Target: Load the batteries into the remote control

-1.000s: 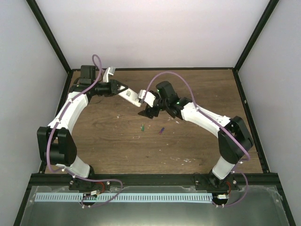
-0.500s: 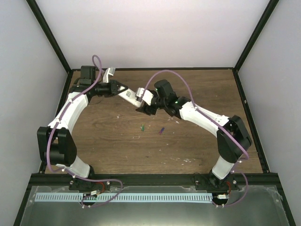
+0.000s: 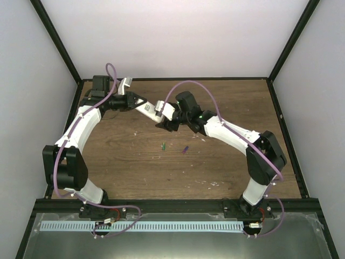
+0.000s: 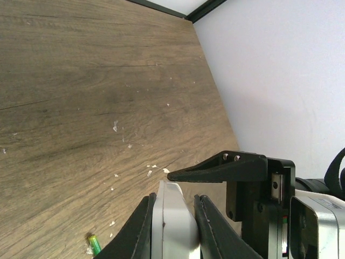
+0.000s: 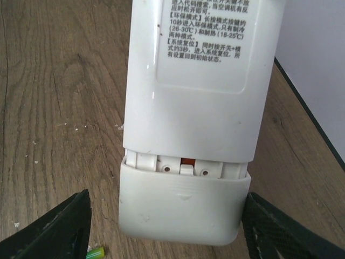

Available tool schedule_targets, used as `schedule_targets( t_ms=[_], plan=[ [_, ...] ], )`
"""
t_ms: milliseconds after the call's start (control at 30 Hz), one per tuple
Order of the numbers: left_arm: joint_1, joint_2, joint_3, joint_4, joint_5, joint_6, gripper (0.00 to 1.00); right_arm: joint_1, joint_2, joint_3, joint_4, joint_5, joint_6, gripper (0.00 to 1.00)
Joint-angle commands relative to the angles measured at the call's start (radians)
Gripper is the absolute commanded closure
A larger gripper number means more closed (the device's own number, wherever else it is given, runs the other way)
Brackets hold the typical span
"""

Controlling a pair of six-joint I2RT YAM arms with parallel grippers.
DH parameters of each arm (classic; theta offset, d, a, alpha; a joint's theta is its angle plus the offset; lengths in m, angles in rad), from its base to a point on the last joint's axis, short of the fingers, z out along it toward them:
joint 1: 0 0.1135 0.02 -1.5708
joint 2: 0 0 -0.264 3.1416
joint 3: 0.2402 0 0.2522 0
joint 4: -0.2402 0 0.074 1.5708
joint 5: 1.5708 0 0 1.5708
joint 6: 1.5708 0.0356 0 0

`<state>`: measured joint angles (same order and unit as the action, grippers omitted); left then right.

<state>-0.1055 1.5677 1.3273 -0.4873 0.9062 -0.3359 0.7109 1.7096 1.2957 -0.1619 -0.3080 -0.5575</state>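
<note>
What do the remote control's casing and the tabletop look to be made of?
Remote control: glossy white moulded plastic, it seems; soft highlights, printed text, a clean seam at the end cover. Table: matte brown wood or wood-look laminate, with grain lines and pale scuffs; which one cannot be told.

2 batteries (image 3: 163, 145) before remote control (image 3: 146, 109)

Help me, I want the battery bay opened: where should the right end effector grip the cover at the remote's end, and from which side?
Grip the cover by its two side edges, coming end-on from the free end of the remote. The cover sits partly slid off, a gap showing, and the open right end effector straddles its width.
</note>
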Motion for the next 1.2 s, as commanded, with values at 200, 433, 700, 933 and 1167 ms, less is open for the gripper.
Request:
schedule_targets(
  t_ms=[200, 433, 700, 933, 1167],
  plan=[
    [-0.004, -0.029, -0.001, 0.016, 0.027, 0.010, 1.00, 0.008, 0.008, 0.037, 0.017, 0.014, -0.010, 0.34],
    [-0.004, -0.033, -0.003, 0.017, 0.026, 0.011, 1.00, 0.008, 0.009, 0.037, 0.012, 0.021, -0.015, 0.47],
    [-0.003, -0.037, -0.004, 0.012, 0.023, 0.015, 1.00, 0.009, 0.011, 0.033, -0.006, 0.036, -0.028, 0.55],
    [-0.003, -0.038, -0.002, 0.012, 0.021, 0.012, 1.00, 0.009, 0.013, 0.030, -0.009, 0.038, -0.028, 0.56],
    [-0.004, -0.045, -0.005, 0.006, 0.016, 0.012, 1.00, 0.008, 0.015, 0.032, -0.009, 0.031, -0.026, 0.57]
  ],
)
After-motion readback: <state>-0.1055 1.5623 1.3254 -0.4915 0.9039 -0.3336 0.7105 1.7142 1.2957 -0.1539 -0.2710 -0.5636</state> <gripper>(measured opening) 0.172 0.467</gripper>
